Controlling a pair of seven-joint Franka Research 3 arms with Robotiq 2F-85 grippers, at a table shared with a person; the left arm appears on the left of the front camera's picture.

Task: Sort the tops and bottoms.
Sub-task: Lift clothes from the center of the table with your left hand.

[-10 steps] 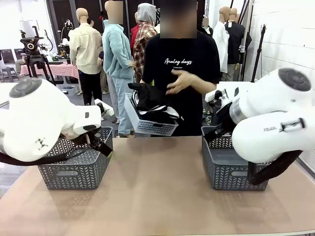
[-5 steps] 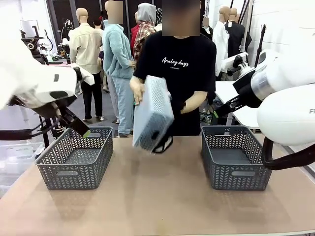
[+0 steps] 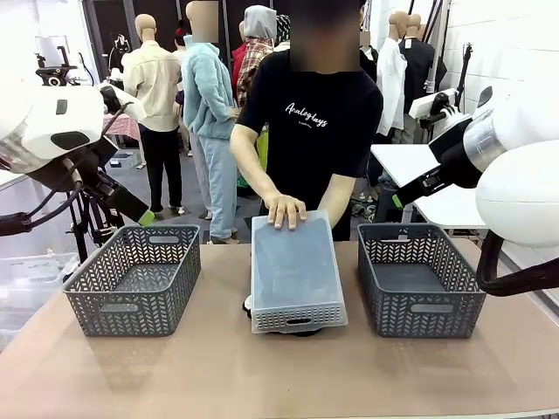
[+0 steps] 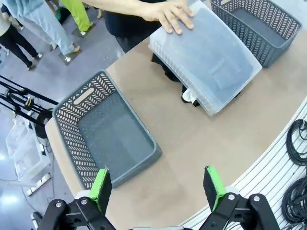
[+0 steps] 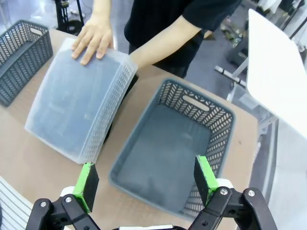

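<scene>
The tops and bottoms lie mostly hidden under a translucent white basket (image 3: 295,271) that stands upside down at the table's middle. A person's hand (image 3: 285,209) presses on its far end. Black fabric (image 4: 164,70) and a bit of white cloth (image 4: 190,96) peek out at its rim; a dark edge (image 3: 301,331) shows at its near end. My left gripper (image 3: 142,215) hangs open high over the far side of the left grey basket (image 3: 131,284). My right gripper (image 3: 399,199) is open, raised above the right grey basket's (image 3: 419,284) far left corner. Both hold nothing.
Both grey baskets (image 4: 108,141) (image 5: 175,148) are empty. A white side table (image 5: 283,72) stands to the right of the work table. The person stands at the far edge, between the baskets. Bare tabletop (image 3: 262,375) runs along the near side.
The person has tipped the white basket over and set it upside down on the table. Both arms have lifted up and away from the grey baskets.
</scene>
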